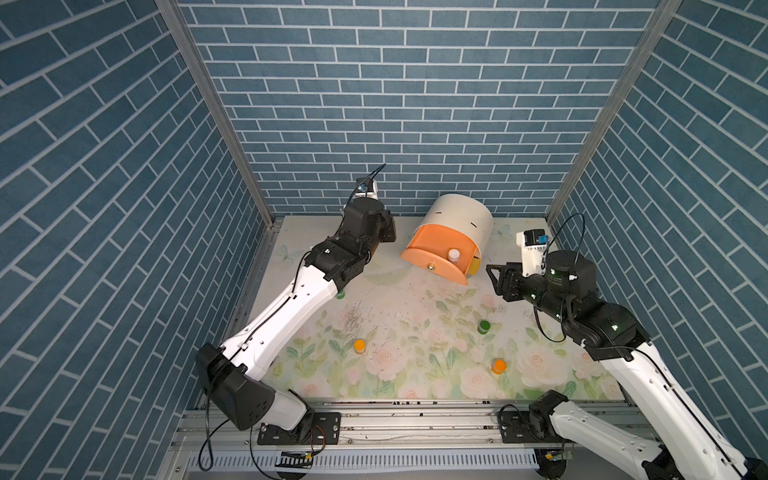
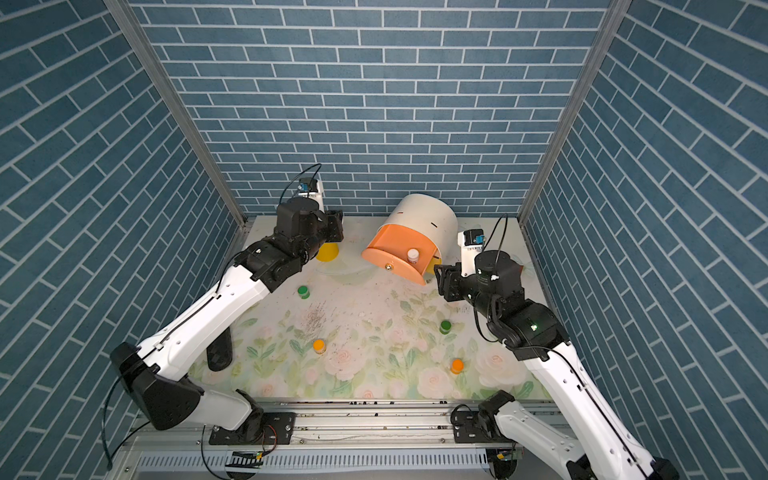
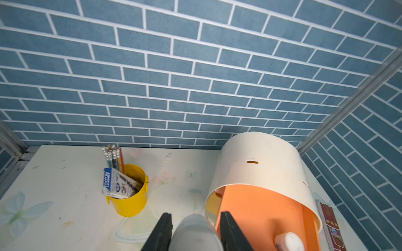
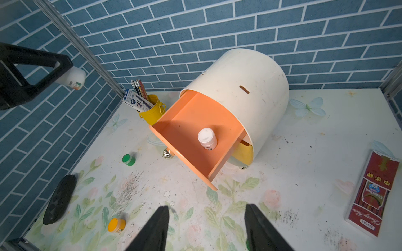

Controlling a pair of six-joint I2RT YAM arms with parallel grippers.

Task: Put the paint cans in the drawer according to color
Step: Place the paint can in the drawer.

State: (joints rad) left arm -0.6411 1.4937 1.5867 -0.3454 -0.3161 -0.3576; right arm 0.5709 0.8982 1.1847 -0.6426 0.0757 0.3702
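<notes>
Blue brick-pattern walls enclose a flower-printed table (image 1: 415,299).

Location of items: the white round-topped chest (image 1: 461,220) stands at the back of the table. Its peach drawer (image 4: 189,121) is pulled out, and one white can (image 4: 207,138) stands upright inside it. Four cans stand loose on the table, well apart from one another: two green (image 2: 304,291) (image 1: 483,326) and two orange (image 1: 359,345) (image 1: 498,366).

Claws: the left claw (image 3: 195,219) is clenched on the second white can (image 4: 75,78) and holds it in the air beside the chest, above the yellow cup (image 3: 130,195). The right claw (image 4: 206,209) is released and empty, hovering just beside the open drawer's front corner.

Handling assessment: the cans appear to be small, rigid plastic pots, so they are probably very light and unlikely to crush under a modest squeeze. The round, smooth sides look slippery, and a can this short would tip or roll if nudged off-centre. The soundest hold appears to be from above, with the fingers on opposite sides of the body just under the lid and the can kept upright. The held can seems to match its white twin in the peach drawer. It should be lowered fully before release, because a dropped can could bounce or topple.
</notes>
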